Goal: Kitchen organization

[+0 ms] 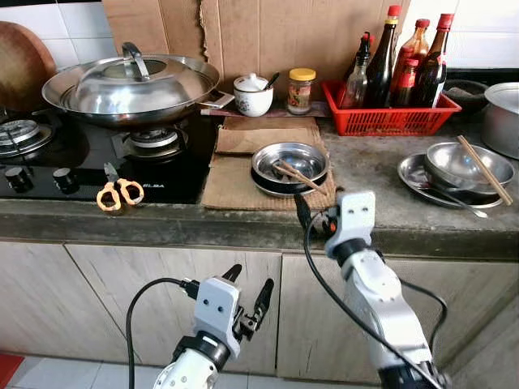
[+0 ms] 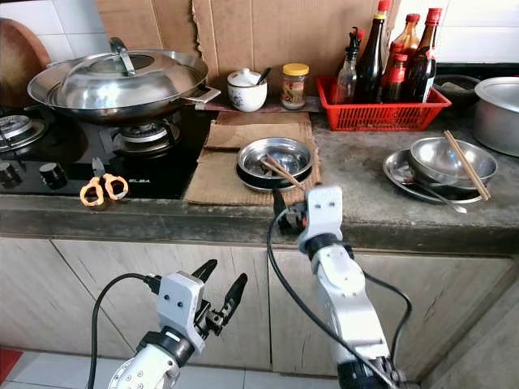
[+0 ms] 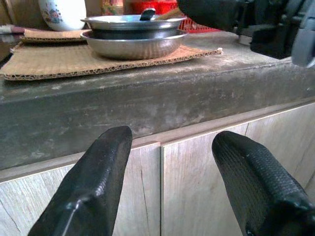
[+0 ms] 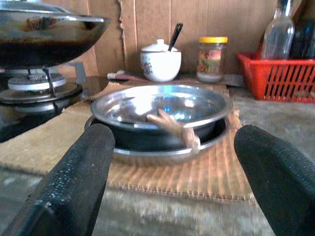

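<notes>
Black fingers of the right gripper [image 4: 172, 196] stood wide apart, empty, level with the countertop edge at centre frame, aimed at the stacked shallow steel dishes [image 1: 289, 166] holding a wooden utensil on the brown corrugated cardboard mat [image 1: 235, 178]. The left gripper [image 1: 247, 301], fingers also spread and empty, hung lower centre before the pale wooden cabinet doors [image 1: 97, 300]. Judging by this, tidying had barely begun: nothing was held. Orange-handled scissors [image 1: 119, 194] lay at left, steel bowls with chopsticks [image 1: 466, 166] at right, a red plastic basket of bottles [image 1: 389, 113] behind.
</notes>
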`<state>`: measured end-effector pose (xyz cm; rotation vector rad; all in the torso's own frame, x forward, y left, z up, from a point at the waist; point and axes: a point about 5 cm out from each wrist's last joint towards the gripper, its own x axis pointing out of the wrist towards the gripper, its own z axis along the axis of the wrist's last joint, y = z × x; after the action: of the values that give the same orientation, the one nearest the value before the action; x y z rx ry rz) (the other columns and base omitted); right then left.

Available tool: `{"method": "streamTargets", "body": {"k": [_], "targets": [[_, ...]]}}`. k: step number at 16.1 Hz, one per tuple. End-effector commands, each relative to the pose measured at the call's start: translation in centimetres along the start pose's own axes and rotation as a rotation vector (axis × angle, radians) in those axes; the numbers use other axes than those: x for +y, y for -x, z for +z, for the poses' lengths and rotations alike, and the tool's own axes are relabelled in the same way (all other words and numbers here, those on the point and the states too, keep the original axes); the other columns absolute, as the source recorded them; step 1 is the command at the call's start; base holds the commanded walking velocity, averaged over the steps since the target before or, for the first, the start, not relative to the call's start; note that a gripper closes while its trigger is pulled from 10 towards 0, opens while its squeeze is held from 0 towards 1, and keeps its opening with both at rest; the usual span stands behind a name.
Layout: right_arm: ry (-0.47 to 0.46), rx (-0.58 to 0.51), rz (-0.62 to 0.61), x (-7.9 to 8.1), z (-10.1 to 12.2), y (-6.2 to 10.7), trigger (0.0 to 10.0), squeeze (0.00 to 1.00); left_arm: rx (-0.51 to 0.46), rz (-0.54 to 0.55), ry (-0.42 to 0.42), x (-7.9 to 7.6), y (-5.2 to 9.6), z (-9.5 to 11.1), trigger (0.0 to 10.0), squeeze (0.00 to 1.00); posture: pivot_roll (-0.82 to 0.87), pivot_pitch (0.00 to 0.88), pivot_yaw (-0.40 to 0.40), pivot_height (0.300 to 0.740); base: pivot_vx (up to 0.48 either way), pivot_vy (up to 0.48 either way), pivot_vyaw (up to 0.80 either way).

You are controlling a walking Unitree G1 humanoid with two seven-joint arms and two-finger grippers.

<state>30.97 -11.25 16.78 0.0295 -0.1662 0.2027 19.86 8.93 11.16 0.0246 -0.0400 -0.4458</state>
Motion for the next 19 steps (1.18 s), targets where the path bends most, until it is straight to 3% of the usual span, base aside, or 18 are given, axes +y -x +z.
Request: {"method": "streamTargets", "body": {"k": [1,17,18,19], "targets": [[-0.004,-0.021,0.005,0.2,0.4,-0.4,10.0,0.0,-0.033,-0.003,-0.019,-0.1,0.0,0.6,10.0,0.0,0.13,0.0,-0.021,0.74,0.0,0.0,0.0],[0.009,-0.031,0.026,1.2,0.3,-2.6,10.0,0.0,-0.038,0.008,-0.025,-0.1,0.0,0.5,10.0,0.0,0.13,0.0,-0.03,0.74,0.0,0.0,0.0],[0.008,-0.032,0.028,1.2,0.3,-2.7,7.6,0.0,-0.038,0.009,-0.025,-0.1,0.0,0.5,10.0,0.0,0.13,0.0,-0.031,0.74,0.0,0.0,0.0],[0.013,-0.032,0.029,1.3,0.3,-2.8,2.3,0.0,-0.038,0.009,-0.024,-0.1,0.0,0.5,10.0,0.0,0.13,0.0,-0.032,0.74,0.0,0.0,0.0]]}}
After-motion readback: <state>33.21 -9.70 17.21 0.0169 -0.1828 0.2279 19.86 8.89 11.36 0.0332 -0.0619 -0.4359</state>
